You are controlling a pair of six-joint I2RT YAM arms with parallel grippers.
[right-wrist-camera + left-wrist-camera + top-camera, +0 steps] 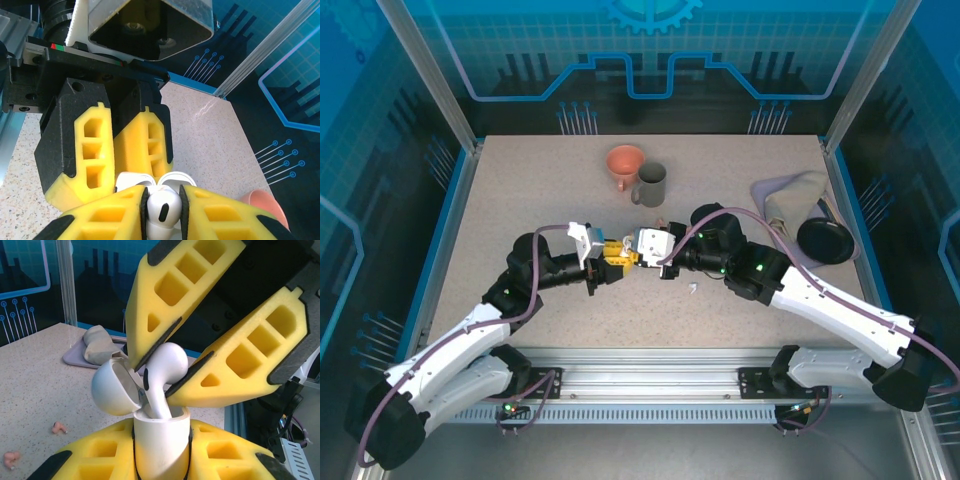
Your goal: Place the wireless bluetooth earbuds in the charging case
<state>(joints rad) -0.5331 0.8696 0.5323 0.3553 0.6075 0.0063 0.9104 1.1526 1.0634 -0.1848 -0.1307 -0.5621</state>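
Note:
My left gripper [161, 452] is shut on the white charging case [162, 440] and holds it upright, its lid [112, 390] hinged open to the left. My right gripper [162, 202] is shut on a white earbud [162, 210]. In the left wrist view the earbud [165, 372] hangs tilted from above, its stem inside the mouth of the case. The two grippers meet above mid-table, left [612, 262] and right [642, 246]. Two salmon-pink earbuds [59, 428] [11, 459] lie on the table. A small white earbud [691, 289] lies just in front of the right arm.
At the back stand a pink funnel-shaped cup [625, 163] and a grey mug [650, 183]. On the right lie a crumpled cloth [790, 195] and a black bowl [825, 240]. Blue walls close in the table on three sides.

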